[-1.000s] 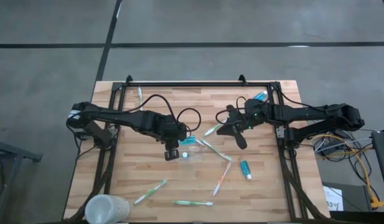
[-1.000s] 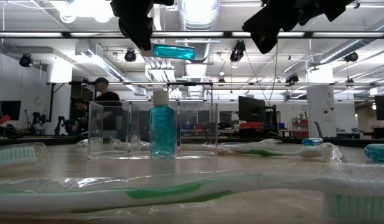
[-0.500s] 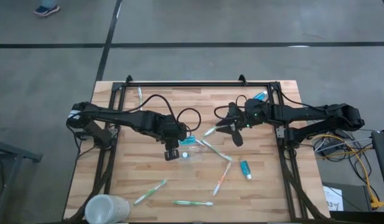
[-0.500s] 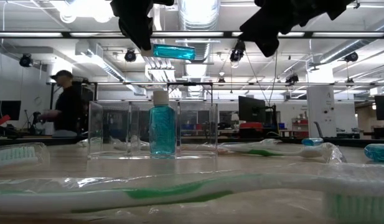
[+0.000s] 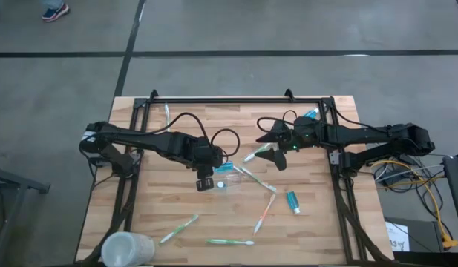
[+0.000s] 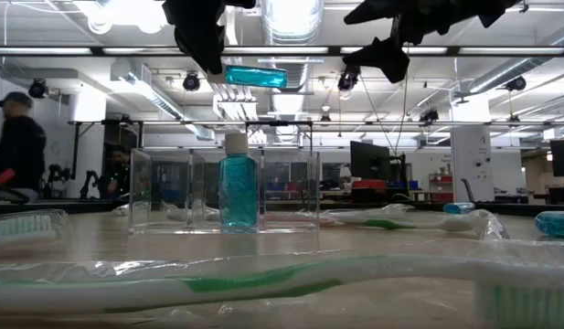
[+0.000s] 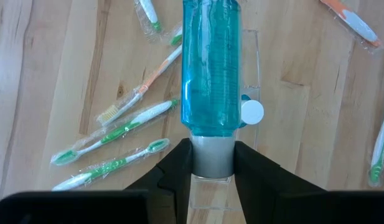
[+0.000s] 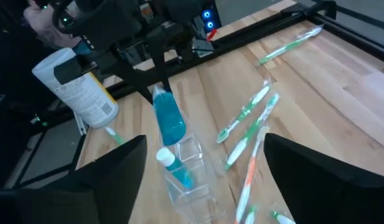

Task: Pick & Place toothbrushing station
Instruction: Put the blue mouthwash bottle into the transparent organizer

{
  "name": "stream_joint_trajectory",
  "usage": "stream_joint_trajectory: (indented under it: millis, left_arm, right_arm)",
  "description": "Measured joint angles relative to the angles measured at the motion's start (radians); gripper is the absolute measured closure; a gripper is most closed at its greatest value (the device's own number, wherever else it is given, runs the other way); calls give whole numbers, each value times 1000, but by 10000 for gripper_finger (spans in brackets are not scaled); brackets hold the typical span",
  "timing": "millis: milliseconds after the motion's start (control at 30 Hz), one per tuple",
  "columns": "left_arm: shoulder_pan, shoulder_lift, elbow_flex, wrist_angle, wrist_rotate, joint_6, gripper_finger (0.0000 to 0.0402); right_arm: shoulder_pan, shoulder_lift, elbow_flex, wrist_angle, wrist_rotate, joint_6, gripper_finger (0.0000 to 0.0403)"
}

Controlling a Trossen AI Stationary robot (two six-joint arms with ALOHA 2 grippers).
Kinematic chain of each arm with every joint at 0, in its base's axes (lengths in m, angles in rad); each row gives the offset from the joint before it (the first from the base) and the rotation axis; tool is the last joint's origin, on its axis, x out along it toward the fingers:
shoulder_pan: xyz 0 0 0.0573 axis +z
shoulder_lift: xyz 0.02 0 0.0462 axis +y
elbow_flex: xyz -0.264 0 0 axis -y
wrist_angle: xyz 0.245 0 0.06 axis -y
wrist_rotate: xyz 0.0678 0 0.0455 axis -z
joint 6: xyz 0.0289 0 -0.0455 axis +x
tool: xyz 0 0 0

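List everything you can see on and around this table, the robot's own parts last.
table: one, light wood, under both arms.
holder: one, clear, mid-table.
blue tubes: four; one standing in the holder, one held above it, one lying on the right side, one at the far right edge.
toothbrushes: at least six, wrapped; green and white, orange, scattered around the holder.
cup: one, frosted white, near left corner.
people: two, dark clothes, in the room behind.
left gripper: shut on the held tube's cap, over the holder.
right gripper: open, empty, right of centre.
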Motion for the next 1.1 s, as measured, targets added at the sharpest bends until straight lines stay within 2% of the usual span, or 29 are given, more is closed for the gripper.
stream_joint_trajectory:
  millis: [267, 633, 800, 933, 1100]
  left_arm:
    - [0, 0, 0, 0, 0, 0, 296]
    - [0, 0, 0, 0, -2, 0, 296]
    - [0, 0, 0, 0, -16, 0, 296]
    - [0, 0, 0, 6, -19, 0, 296]
    - [0, 0, 0, 6, -19, 3, 296]
  right_arm:
    - [0, 0, 0, -4, -5, -3, 56]
    - [0, 0, 0, 23, -2, 0, 61]
    - [-1, 0, 0, 37, -2, 156, 70]
    - [2, 0, 0, 20, 78, 164, 76]
    - [20, 11, -3, 12, 107, 124, 76]
